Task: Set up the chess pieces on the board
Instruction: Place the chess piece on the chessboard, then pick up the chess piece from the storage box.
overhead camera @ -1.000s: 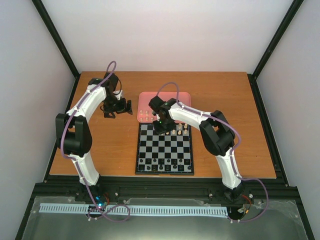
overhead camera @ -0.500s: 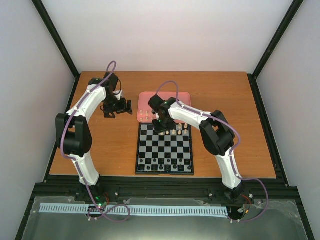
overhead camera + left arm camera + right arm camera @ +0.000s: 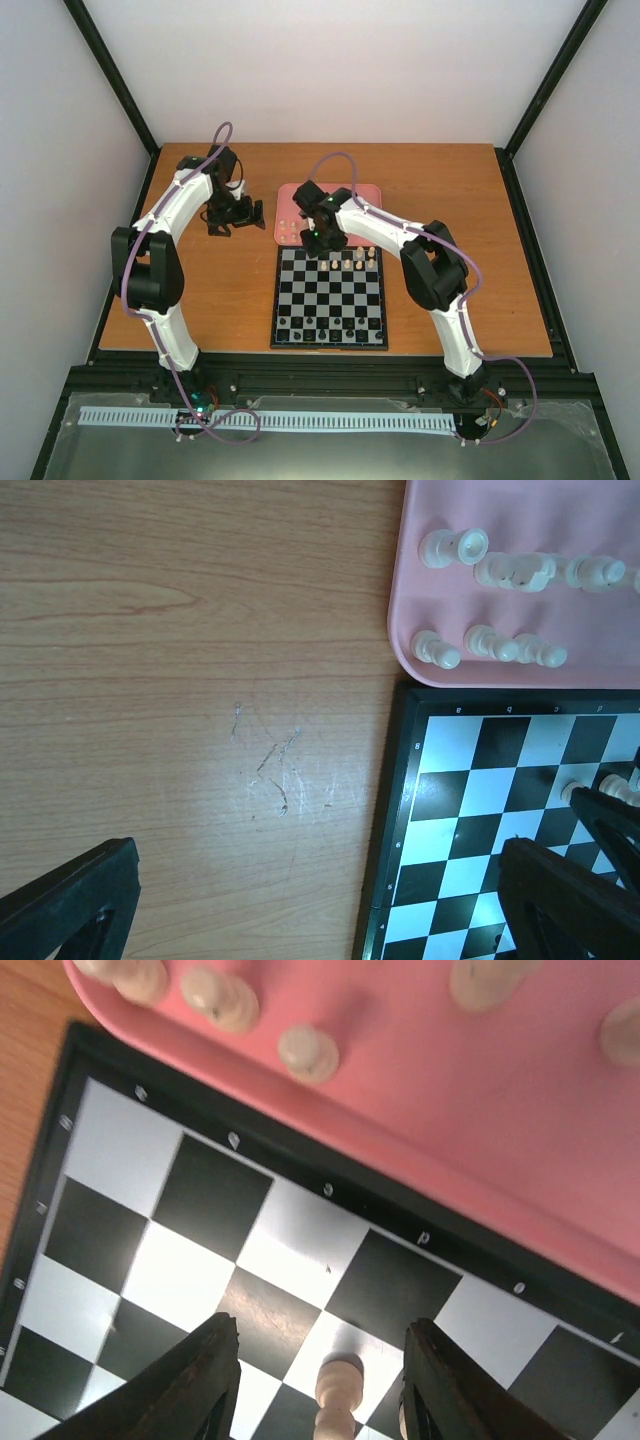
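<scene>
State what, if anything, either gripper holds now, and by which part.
Nothing is held. The right gripper is open, its jaws clear of the cream chess piece standing between them on the board. The left gripper is open and empty.

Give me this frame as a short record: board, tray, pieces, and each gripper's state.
board: square black-and-grey chequered chessboard, flat on wooden table
tray: plain pink rectangular tray, at the board's far edge
tiny cream chess pieces: several in the tray, a few on the board's far rows
tiny black chess pieces: board's near rows
left gripper: open, empty, over table left of tray
right gripper: open, astride one upright cream piece, gaps either side
</scene>
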